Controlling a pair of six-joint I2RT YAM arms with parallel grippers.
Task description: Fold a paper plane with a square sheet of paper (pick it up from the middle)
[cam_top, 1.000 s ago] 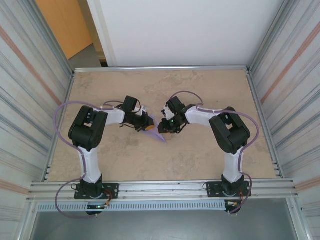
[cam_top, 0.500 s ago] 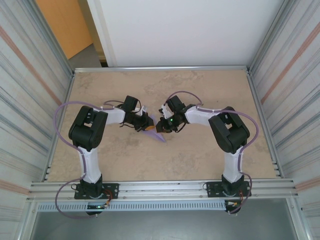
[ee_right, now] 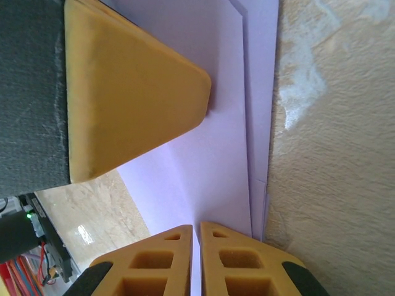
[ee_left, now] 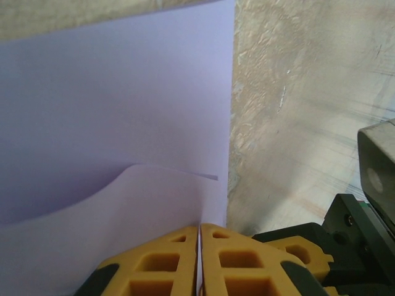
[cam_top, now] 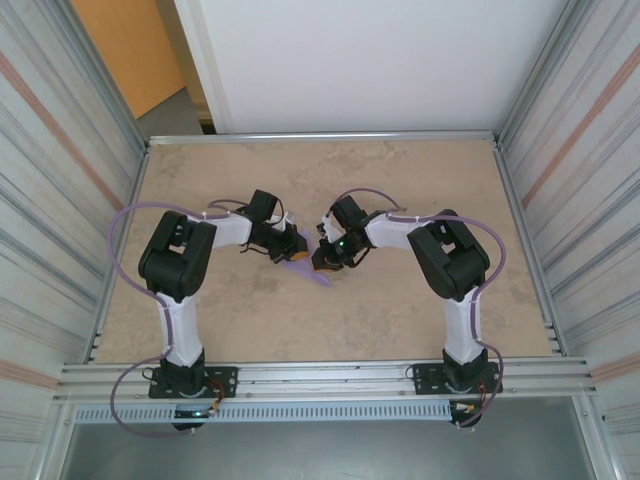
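Beige table point(cam_top: 400, 180), left gripper point(ee_left: 199, 231) and right gripper point(ee_right: 195, 228) pinching paper plane point(ee_left: 111, 111)

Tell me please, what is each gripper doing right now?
Left gripper: closed on the paper.
Right gripper: closed on the paper too.

right tool point(ee_right: 196, 229) tight on lilac paper point(ee_right: 213, 160)

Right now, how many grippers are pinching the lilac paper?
2. The left gripper is shut on the lilac paper from the left; the right gripper is shut on it from the right. Neither grip is hidden.
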